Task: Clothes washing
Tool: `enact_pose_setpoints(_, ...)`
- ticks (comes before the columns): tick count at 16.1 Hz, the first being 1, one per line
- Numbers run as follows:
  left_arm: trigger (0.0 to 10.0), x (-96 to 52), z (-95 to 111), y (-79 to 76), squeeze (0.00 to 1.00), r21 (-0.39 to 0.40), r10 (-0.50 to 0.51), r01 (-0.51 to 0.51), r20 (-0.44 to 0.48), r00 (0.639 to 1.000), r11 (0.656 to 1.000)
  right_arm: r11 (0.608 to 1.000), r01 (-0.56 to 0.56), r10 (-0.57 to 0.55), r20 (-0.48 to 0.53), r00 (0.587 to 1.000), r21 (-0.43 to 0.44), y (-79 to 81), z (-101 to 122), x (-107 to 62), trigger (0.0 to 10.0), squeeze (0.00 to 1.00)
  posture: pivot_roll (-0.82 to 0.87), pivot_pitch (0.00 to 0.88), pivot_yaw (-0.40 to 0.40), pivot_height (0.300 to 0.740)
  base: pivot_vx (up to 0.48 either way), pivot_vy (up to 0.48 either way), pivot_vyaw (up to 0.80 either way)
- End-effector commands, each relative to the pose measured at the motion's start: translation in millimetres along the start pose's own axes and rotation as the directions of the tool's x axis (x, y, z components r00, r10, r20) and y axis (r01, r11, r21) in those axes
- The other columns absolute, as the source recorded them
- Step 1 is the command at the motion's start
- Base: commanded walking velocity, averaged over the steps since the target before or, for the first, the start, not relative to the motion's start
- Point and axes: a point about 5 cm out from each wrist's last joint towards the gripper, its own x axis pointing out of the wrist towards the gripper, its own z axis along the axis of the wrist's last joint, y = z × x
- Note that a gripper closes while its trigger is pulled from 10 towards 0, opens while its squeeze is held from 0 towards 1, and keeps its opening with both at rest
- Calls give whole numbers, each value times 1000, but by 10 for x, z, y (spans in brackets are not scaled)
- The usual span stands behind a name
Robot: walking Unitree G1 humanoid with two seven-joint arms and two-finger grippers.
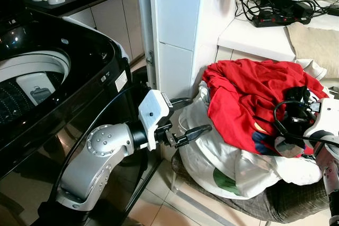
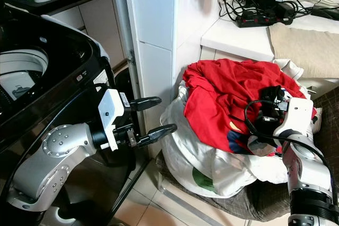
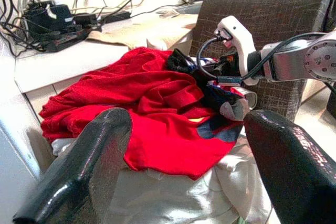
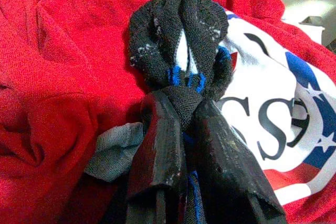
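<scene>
The landmark is the heap of laundry: a red shirt [image 1: 254, 99] spread over white cloth [image 1: 233, 162], piled on a grey checked chair [image 3: 273, 14] beside the white pillar [image 1: 175, 30]. To the left of the heap stands the black washing machine [image 1: 69, 67], its lid up and the drum [image 1: 26, 86] showing.

Between machine and heap, the left gripper [image 1: 188, 117] hangs in the air just short of the white cloth, its two black fingers [image 1: 197, 130] spread wide and holding nothing.

On the right side of the heap, the right gripper [image 4: 181, 124] rests on top of the red shirt. Its fingers are pinched together on a black sock [image 4: 178, 35], knitted, with blue marks and a white patch, bunched into a knot above the fingertips.

The right wrist view brings out a printed panel on the shirt, white with dark letters and white stars on blue, and a grey scrap [image 4: 113, 153] by the fingers. The left wrist view shows the chair back behind the heap and a power strip [image 3: 63, 30] with tangled cables on the white ledge.
</scene>
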Motion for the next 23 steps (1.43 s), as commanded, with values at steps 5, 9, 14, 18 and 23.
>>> enact_pose_setpoints(5, 10000, 5, 18, -6, 0, 13, -4, 4, -2, 1000, 1000, 999, -19, 17, 76, 997, 26, 4, 242, -49, 0, 0, -26, 0, 44, 740, 0, 0, 0)
enact_pose_setpoints(9, 10000, 17, 27, 15, 0, 18, 2, -2, 7, 1000, 1000, 997, -68, 71, 153, 986, -25, 41, 593, -149, 0, 0, -40, 0, 47, 740, 0, 0, 0)
enact_pose_setpoints(14, 10000, 25, 135, 175, 0, 53, 92, -96, 73, 993, 994, 969, -246, 240, 352, 905, -30, 232, 1343, -375, 0, 0, -56, 0, 48, 740, 0, 0, 0)
enact_pose_setpoints(18, 10000, 51, 449, 475, 0, -29, 301, -305, 277, 913, 952, 784, -620, 522, 512, 682, 28, 546, 1585, -633, 0, 0, -61, 0, 35, 740, 0, 0, 0)
enact_pose_setpoints(23, 10000, 290, 943, 718, 1000, -332, 296, -163, 402, 867, 929, 596, -794, 746, 448, 492, -121, 1066, 1542, -775, 0, 0, -43, 0, 17, 740, 0, 0, 0)
